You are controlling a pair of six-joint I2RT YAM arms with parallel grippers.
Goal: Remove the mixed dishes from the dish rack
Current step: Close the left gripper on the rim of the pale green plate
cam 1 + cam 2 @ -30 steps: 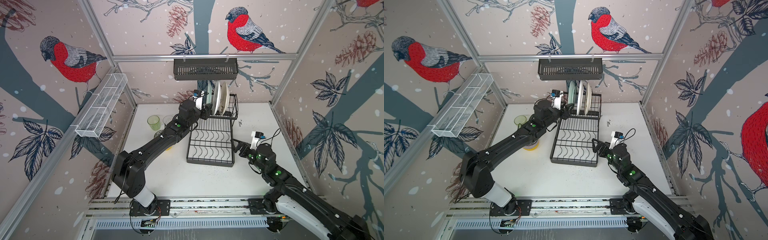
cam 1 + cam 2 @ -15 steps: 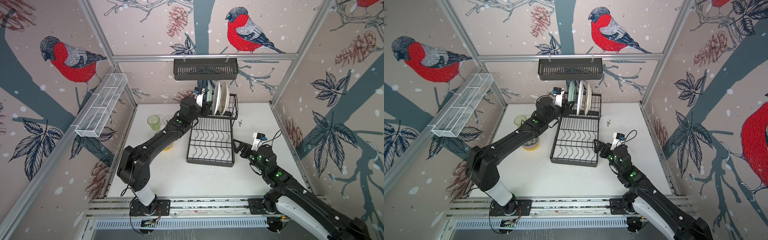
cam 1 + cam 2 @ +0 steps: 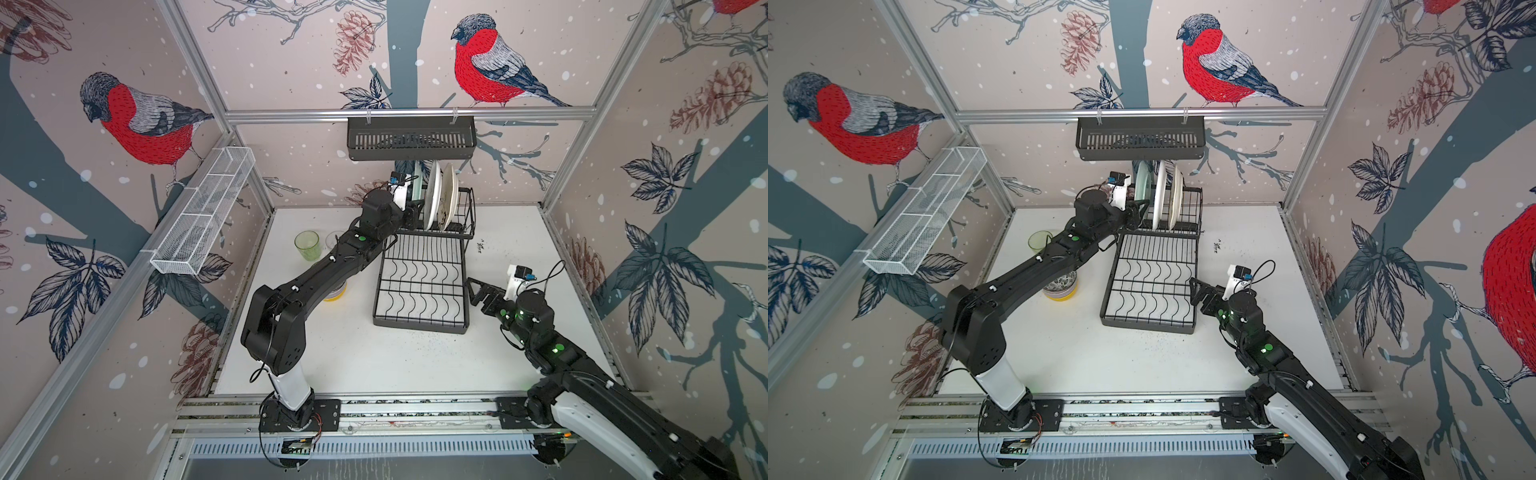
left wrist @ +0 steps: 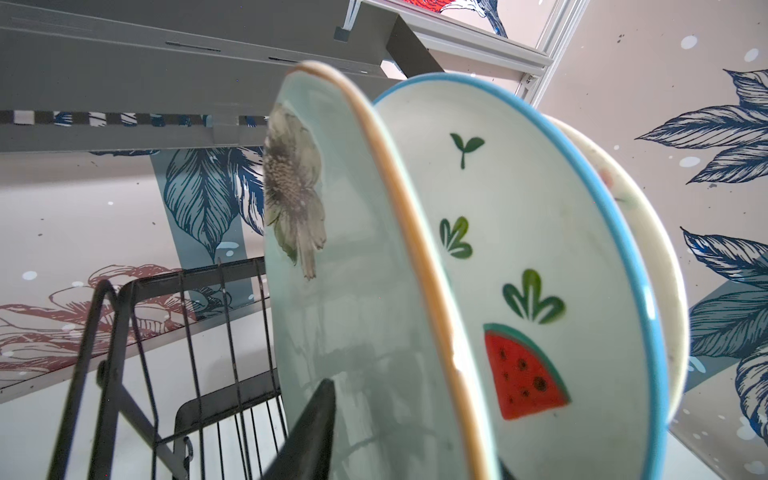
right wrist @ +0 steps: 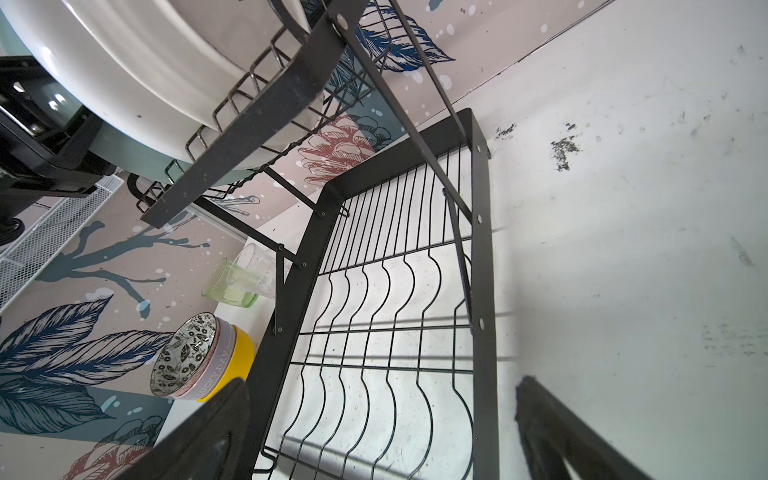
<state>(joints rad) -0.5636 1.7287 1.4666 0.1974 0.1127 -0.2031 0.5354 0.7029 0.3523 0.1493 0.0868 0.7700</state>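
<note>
Black wire is what you see most in both top views: the dish rack [image 3: 422,286] stands mid-table, its lower grid tray bare, and 3 plates stand upright in the raised tier at the back. Your left gripper [image 3: 411,210] is at the pale green plate [image 3: 417,183], but the wrist and the plates hide its fingertips here. Compared with 1 second ago, the left arm has reached further into the tier. The right gripper [image 3: 478,291] has stayed just beside the rack's right edge, jaws wide apart and empty. The green glass [image 3: 1039,245] stands left of the rack; the clear glass is mostly hidden behind the arm. The stacked bowls [image 3: 1061,287] are half covered by the left forearm. White table stays open in front and to the right.

In the left wrist view, the pale green plate [image 4: 353,311] fills the middle, with the fruit-patterned plate [image 4: 540,249] behind it and only a sliver of the cream plate [image 4: 660,257]. 1 dark finger [image 4: 316,432] lies on the green face, the other shows only as a tip past the rim, so the jaws straddle the plate; you cannot tell if they clamp it yet.

In the right wrist view, both fingers [image 5: 199,436] are cut off by the frame, spread apart over the tray.
</note>
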